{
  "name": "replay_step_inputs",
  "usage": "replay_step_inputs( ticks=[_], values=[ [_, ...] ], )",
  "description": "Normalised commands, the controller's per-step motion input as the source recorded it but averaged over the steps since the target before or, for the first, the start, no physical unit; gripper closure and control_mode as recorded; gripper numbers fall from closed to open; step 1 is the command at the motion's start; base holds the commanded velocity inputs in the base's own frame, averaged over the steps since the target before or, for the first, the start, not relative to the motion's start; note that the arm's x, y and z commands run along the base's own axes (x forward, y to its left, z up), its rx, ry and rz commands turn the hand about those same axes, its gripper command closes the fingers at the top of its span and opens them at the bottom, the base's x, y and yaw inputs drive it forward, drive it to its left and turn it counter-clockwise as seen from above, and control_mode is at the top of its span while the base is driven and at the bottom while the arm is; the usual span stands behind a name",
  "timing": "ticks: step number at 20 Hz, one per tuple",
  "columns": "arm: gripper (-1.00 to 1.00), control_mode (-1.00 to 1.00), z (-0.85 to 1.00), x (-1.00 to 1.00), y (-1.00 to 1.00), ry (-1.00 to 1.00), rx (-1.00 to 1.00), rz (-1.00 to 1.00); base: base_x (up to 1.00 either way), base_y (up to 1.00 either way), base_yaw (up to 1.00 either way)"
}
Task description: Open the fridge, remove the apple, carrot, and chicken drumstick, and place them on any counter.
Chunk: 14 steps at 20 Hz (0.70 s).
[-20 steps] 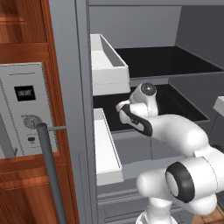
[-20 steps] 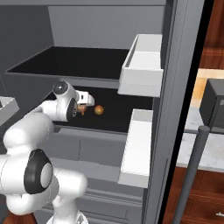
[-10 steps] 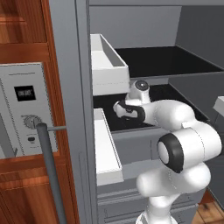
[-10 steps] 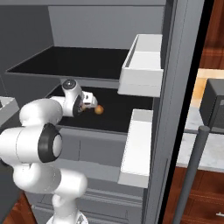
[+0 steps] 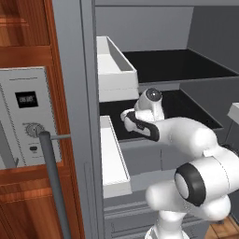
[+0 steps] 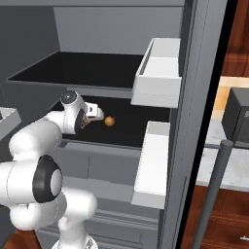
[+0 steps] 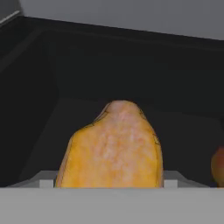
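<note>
Standing open, the grey fridge [image 5: 88, 93] showed its black shelves [image 6: 126, 131] as the white arm [image 5: 186, 135] reached onto the middle one. The jaws [image 6: 95, 113] sat around the golden-brown chicken drumstick [image 7: 113, 148], which filled the space between the fingertips in the hand view, though whether they were pressing on it could not be told. The round red-orange apple [image 6: 110, 121] lay on the same shelf just beside the drumstick.

The chicken drumstick [image 7: 114, 148] looms close on the black shelf [image 7: 52, 122]; the apple [image 7: 218, 166] sits at right.
</note>
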Motion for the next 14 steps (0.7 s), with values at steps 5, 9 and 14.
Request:
replay_step_inputs(
  ticks=[5, 9, 14],
  values=[
    [1.00, -1.00, 0.86, -1.00, -0.25, -0.27, 0.05, 0.00, 0.00, 0.00, 0.00],
    [1.00, -1.00, 1.00, -1.00, -0.33, 0.01, 0.12, 0.00, 0.00, 0.00, 0.00],
    [1.00, -1.00, 0.96, -1.00, -0.18, 0.20, 0.11, -0.03, 0.00, 0.00, 0.00]
  ],
)
